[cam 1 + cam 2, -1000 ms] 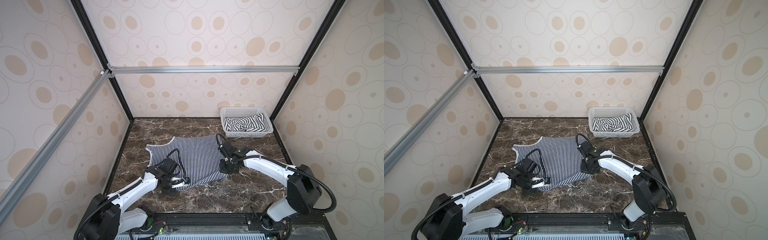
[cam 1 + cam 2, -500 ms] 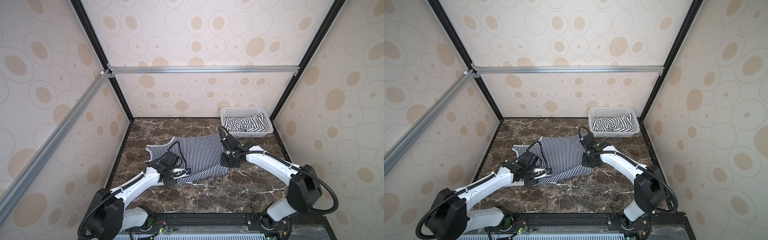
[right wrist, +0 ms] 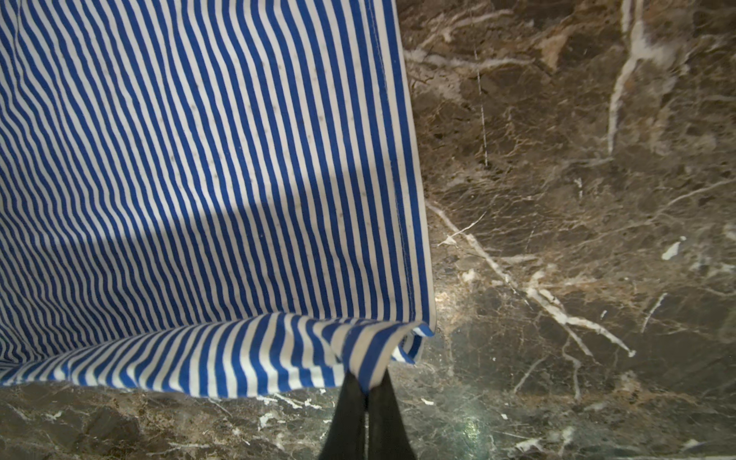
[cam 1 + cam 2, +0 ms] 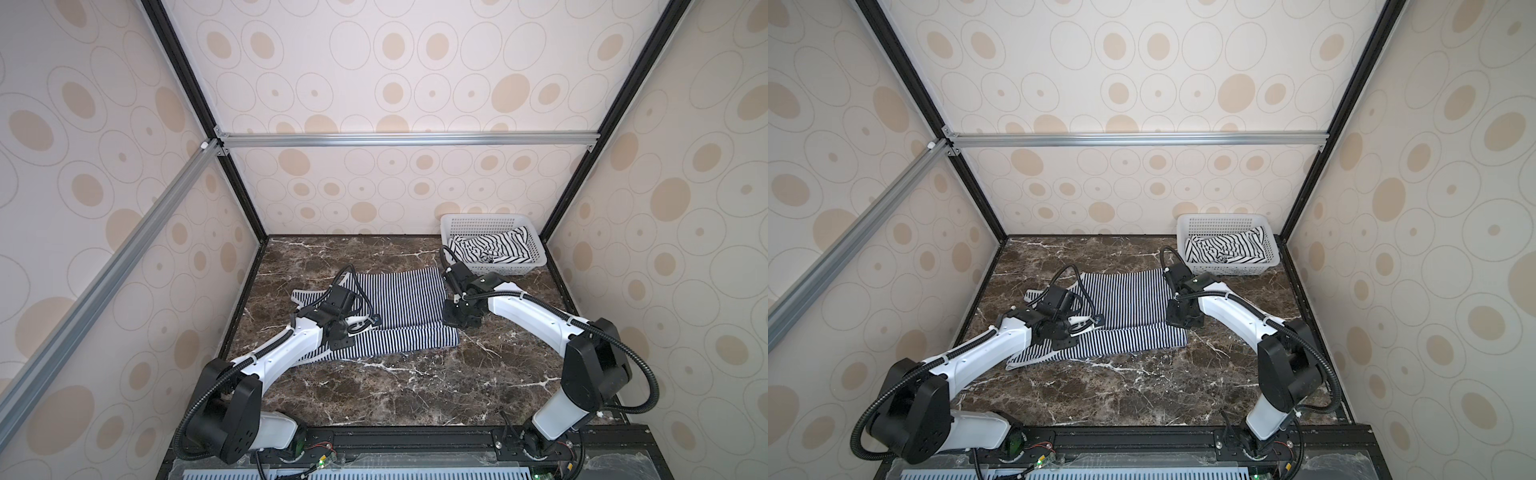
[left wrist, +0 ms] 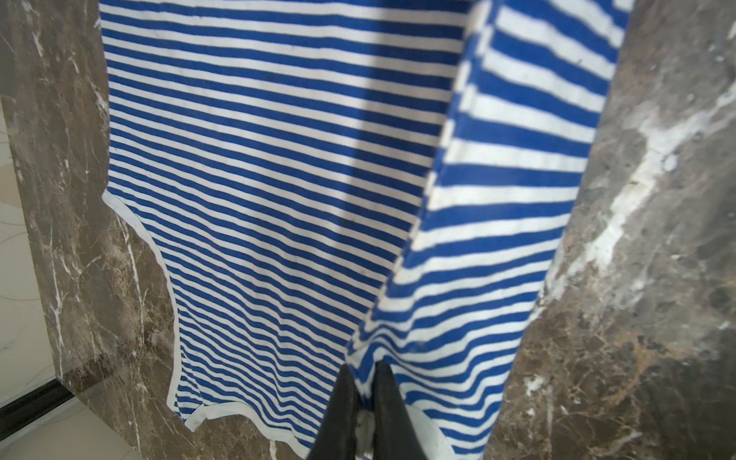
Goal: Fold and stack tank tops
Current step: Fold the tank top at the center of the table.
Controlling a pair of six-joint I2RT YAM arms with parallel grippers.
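Clearly it is early: left claw [image 5: 364, 384] and right claw [image 3: 366, 388] each pinch a raised edge of the dense-striped top [image 4: 399, 297] at centre, mid first fold, while the wide-striped top [image 4: 490, 249] lies crumpled in the basket [image 4: 484, 217] at one o'clock, nothing stacked.

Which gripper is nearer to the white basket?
Right. The right gripper is in front of the basket; the left gripper is farther away, across the spread tank top.
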